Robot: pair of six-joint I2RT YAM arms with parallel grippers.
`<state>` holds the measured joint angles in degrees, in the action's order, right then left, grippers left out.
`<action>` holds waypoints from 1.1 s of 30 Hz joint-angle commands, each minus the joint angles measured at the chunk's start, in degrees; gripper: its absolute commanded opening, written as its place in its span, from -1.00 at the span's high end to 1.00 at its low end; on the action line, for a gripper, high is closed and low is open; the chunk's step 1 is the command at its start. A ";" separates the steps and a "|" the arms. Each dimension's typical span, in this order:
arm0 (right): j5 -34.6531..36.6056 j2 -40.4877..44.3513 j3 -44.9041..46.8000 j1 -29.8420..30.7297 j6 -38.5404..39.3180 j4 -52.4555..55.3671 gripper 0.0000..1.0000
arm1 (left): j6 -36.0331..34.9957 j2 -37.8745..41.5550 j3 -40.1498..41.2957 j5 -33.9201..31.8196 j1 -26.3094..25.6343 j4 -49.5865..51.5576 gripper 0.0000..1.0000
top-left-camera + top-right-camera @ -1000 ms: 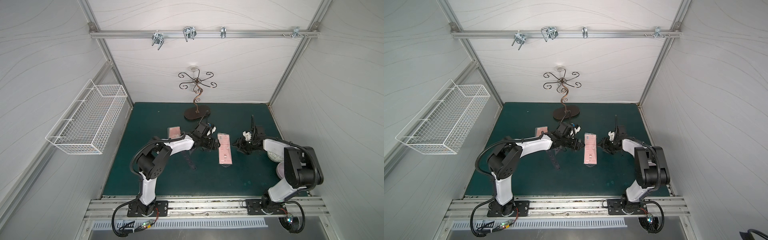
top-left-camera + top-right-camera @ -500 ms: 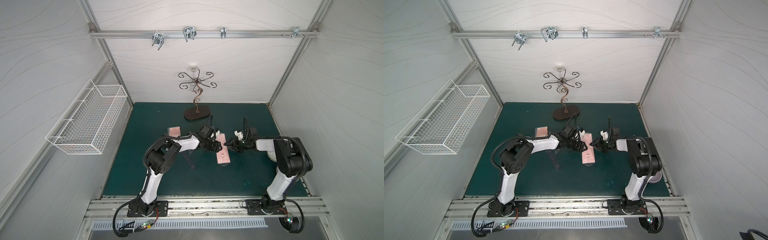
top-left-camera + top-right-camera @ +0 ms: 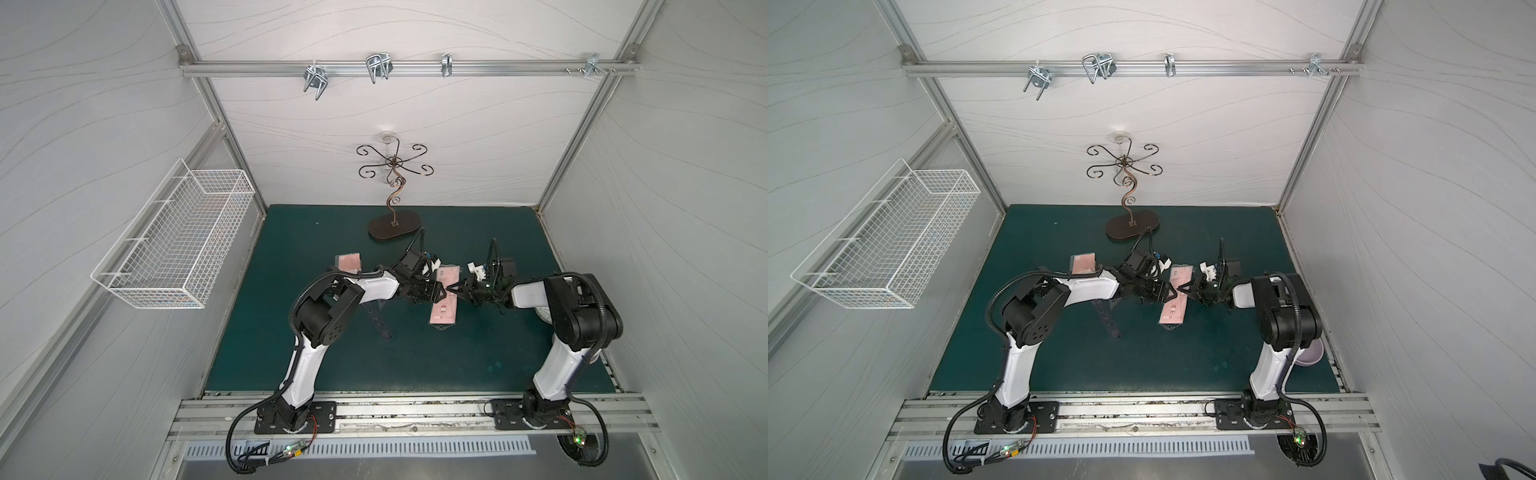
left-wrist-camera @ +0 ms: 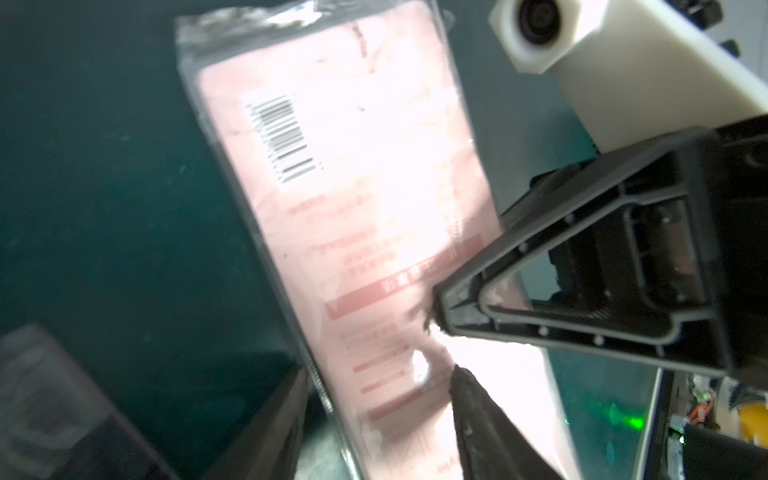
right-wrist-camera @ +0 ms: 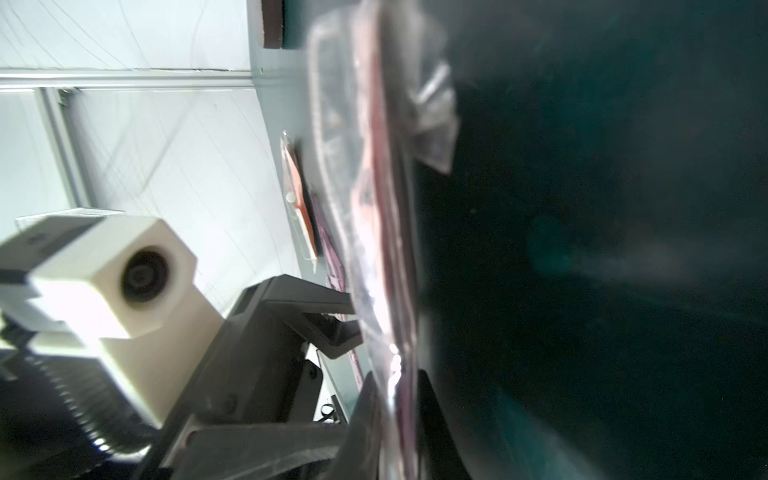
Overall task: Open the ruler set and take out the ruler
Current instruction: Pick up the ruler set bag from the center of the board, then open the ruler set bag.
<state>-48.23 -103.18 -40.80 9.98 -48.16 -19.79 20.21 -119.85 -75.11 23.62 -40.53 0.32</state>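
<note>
Likely light, floppy and slippery in its film (image 4: 216,37), the pink ruler set (image 3: 443,318) sits mid-way across the desk (image 3: 457,365), the right gripper (image 3: 453,290) clenched on its right edge, the left gripper (image 3: 441,289) released, straddling the left edge, where loose wrap suits pinching.

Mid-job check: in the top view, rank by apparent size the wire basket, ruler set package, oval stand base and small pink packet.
1. wire basket, largest by far.
2 and 3. ruler set package and oval stand base: near alike, the package partly covered, so unranked.
4. small pink packet, smallest.
</note>
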 commanded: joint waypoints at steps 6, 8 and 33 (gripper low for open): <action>-5.77 12.47 -4.25 0.01 0.59 2.69 0.91 | 10.83 20.78 10.15 3.47 10.61 -7.08 -0.46; -7.61 14.13 -5.92 1.42 0.93 2.20 0.88 | 14.40 24.77 13.64 7.80 14.08 -12.79 -0.73; -18.23 -1.44 -11.14 14.96 -26.96 -45.01 0.93 | 25.82 23.87 19.35 21.30 13.97 -37.44 0.28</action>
<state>-66.22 -105.49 -50.65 24.10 -75.50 -63.81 44.62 -94.83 -54.33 43.35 -25.98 -31.22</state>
